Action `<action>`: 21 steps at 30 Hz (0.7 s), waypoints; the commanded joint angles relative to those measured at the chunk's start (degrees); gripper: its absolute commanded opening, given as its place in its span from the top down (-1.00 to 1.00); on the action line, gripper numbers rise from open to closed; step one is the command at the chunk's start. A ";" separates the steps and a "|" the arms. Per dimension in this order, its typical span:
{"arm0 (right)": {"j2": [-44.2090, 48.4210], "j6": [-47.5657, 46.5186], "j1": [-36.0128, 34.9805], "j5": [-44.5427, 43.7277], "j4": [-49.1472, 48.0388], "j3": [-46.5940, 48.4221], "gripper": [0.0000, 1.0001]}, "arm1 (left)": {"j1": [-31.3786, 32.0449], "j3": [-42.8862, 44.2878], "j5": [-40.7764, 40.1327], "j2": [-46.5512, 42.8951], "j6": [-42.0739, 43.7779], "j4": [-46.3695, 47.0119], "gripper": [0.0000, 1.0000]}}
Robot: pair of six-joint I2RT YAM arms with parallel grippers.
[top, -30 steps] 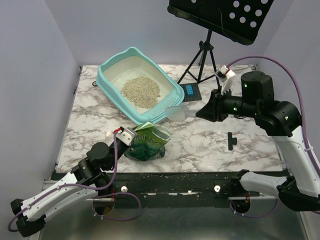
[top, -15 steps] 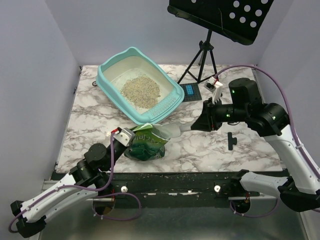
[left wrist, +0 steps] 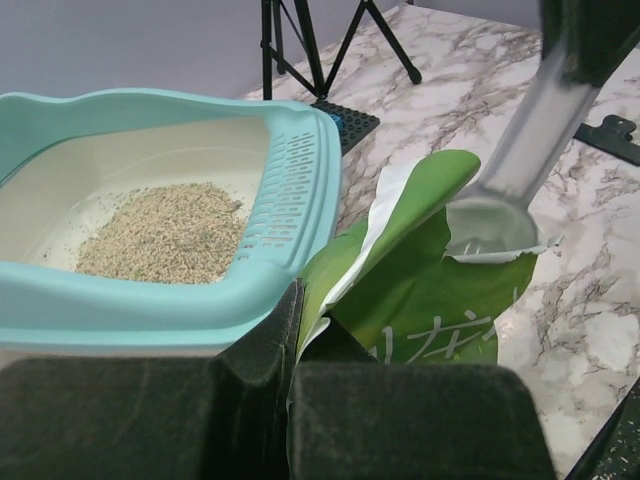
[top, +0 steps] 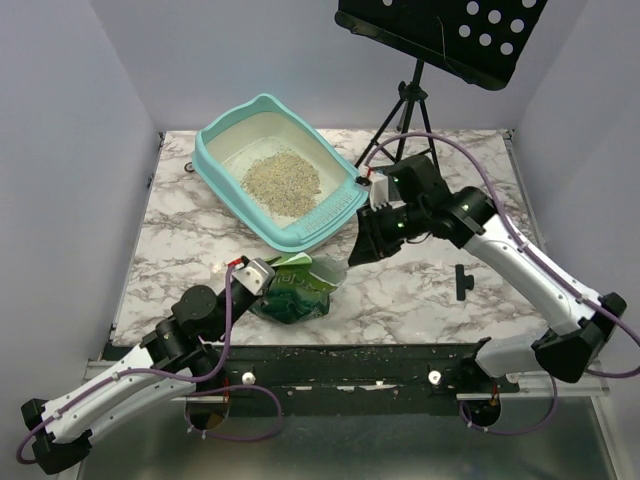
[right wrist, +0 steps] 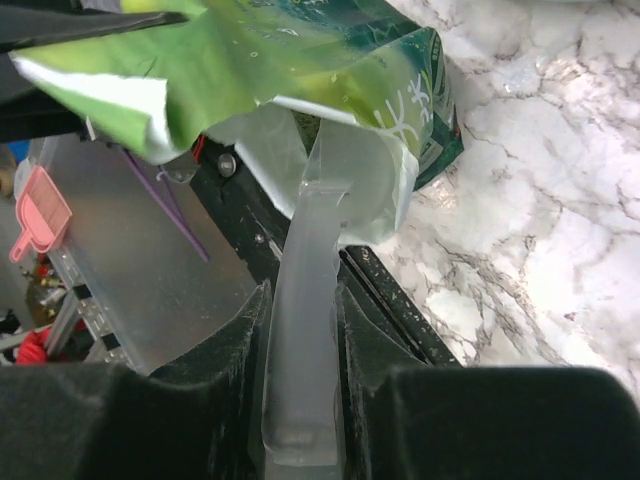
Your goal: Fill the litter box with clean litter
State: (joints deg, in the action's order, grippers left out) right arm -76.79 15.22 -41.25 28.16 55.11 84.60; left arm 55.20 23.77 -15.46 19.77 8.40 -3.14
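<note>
The light-teal litter box (top: 330, 213) stands at the back left of the marble table, with a pile of clean litter (top: 282, 181) on its cream floor. In the left wrist view the litter box (left wrist: 130, 300) and clean litter (left wrist: 165, 232) lie just behind the bag. My left gripper (top: 262, 275) (left wrist: 290, 330) is shut on the upper edge of a crinkly green bag (top: 295, 290) (left wrist: 420, 300), holding its mouth up. My right gripper (top: 358, 250) (right wrist: 302, 295) is shut on the handle of a translucent scoop (right wrist: 345, 170) (left wrist: 490, 225). The scoop's head sits at the mouth of the green bag (right wrist: 260, 50).
A black tripod (top: 405, 120) with a perforated music stand top (top: 450, 35) rises at the back. A small black device with a blue screen (top: 382, 182) lies at its foot. A black clip (top: 463, 281) lies on the table's right side. Stray grains dot the black front rail.
My right arm has swung left and down, carrying the scoop from beside the litter box's front corner to the bag's mouth. The left gripper and bag have stayed put.
</note>
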 commanded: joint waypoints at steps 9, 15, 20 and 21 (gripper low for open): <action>-14.25 7.88 -2.34 6.81 -8.51 -7.06 0.99 | -0.09 1.37 4.39 -1.75 -1.28 -1.26 1.00; -13.91 19.30 -2.60 14.63 -29.68 -20.33 0.99 | -0.09 1.10 4.39 -2.10 -1.29 -1.17 1.00; -10.23 29.67 -2.51 17.63 -46.56 -28.60 0.99 | -0.09 1.10 4.56 -1.49 -1.28 -0.99 1.00; -9.52 30.91 -2.51 17.89 -49.81 -29.83 0.99 | -0.18 1.02 4.48 -1.31 -1.20 -0.99 1.00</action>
State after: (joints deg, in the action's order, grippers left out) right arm -88.47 36.53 -42.96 41.71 18.57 60.05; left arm 55.24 23.77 -11.03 18.50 7.68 -5.54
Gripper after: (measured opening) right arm 0.316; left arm 0.009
